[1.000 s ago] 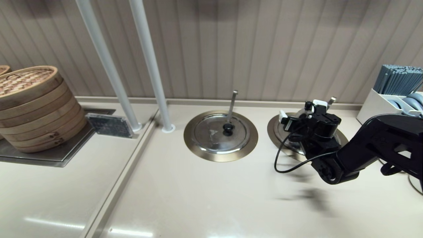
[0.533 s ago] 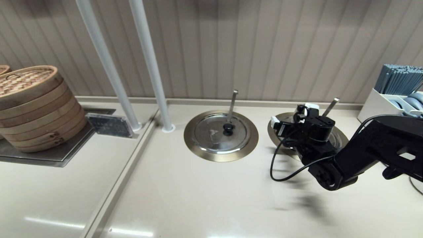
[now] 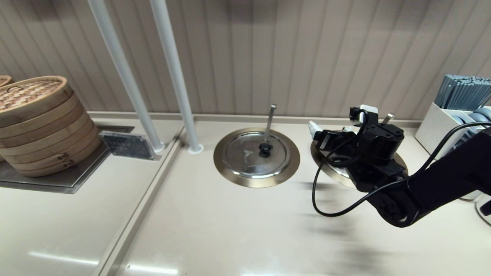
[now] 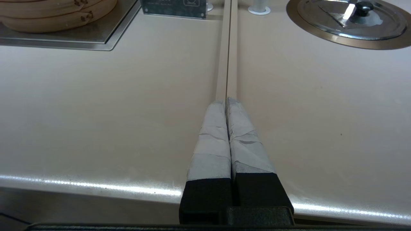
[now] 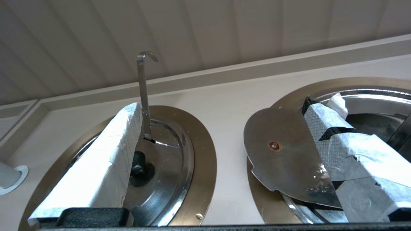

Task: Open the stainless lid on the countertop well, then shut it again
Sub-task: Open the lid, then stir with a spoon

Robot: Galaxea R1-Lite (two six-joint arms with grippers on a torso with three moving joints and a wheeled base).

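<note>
Right hand (image 3: pixel 339 120) hangs over the right-hand countertop well (image 3: pixel 320 153), the round one with the wide flat brass-coloured rim ring, and its white-taped fingers (image 5: pixel 102 160) are spread wide, clamped on nothing. From the right wrist view the hinged half flap of the round shiny stainless lid (image 5: pixel 282 154) is folded back open, its dull underside with a small rust-coloured rivet facing the camera. One taped finger hovers in front of the flap's edge, while the other finger stands well apart, in front of the neighbouring lid. The far part of the well's opening shows dark behind the raised flap. From the head view the black arm and hand cover most of this lid, and only the tip of the leaning steel ladle handle (image 3: pixel 388 116) pokes out behind the wrist. Just to the left sits the twin steel lid with a black knob (image 3: pixel 264 147), flat and closed in its own brass ring, its ladle handle nearly upright. Left hand (image 4: pixel 226 102) is low near the front edge of the pale beige surface (image 3: pixel 230 222), over the seam that runs across it, fingers pressed tight together and holding nothing. A stack of round bamboo steamers (image 3: pixel 36 122) stands on the far left.
</note>
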